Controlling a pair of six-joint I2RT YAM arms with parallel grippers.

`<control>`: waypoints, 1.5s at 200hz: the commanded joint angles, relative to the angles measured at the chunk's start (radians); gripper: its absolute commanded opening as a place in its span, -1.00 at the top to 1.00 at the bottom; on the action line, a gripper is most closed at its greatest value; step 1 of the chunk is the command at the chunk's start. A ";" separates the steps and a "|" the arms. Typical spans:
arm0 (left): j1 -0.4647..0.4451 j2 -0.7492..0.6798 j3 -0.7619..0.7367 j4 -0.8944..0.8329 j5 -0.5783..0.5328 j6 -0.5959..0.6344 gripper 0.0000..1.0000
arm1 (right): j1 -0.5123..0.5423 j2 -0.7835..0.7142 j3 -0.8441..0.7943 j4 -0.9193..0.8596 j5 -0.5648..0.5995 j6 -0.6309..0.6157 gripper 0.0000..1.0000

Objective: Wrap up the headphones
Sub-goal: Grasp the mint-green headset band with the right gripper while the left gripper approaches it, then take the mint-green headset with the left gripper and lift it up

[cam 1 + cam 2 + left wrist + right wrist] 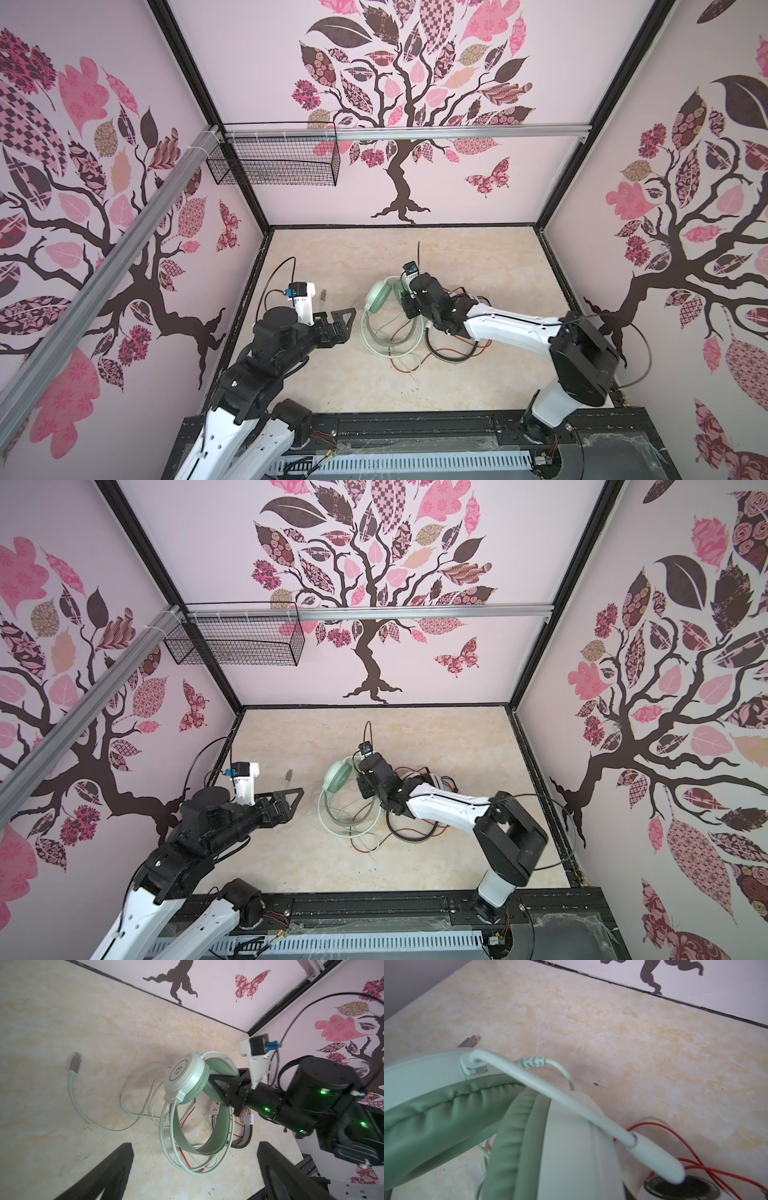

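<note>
1. Mint pair (187,1078) sits mid table (62,1012), cups on edge. The right tool (220,1086) is closed partway on the far cup, probably anchoring it for winding.
2. Left tool (345,322) is wide open and empty, near the loose cord (99,1126); likely free to gather it.
3. Red cord (675,1132) is tangled underneath; snag risk.

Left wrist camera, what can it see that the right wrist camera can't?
Only the left wrist view shows the right hand reaching between the mint-green headphones' ear cups, their whole headband, and a butterfly on the wall. Only the right wrist view shows the microphone stalk close up and a dark-faced cup of the other pair. Both show the green headphones, the USB plug, the orange-red cord and the table.
</note>
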 commanded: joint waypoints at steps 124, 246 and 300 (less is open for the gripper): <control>-0.367 0.614 0.231 0.048 -0.038 -0.421 -0.94 | -0.071 -0.351 -0.234 0.003 0.497 0.569 0.28; -0.408 0.828 0.355 -0.013 -0.105 -0.602 -0.94 | 0.023 -0.372 -0.205 -0.060 0.567 0.615 0.31; -0.409 0.867 0.347 0.008 -0.094 -0.597 -0.41 | 0.024 -0.430 -0.227 -0.056 0.581 0.598 0.34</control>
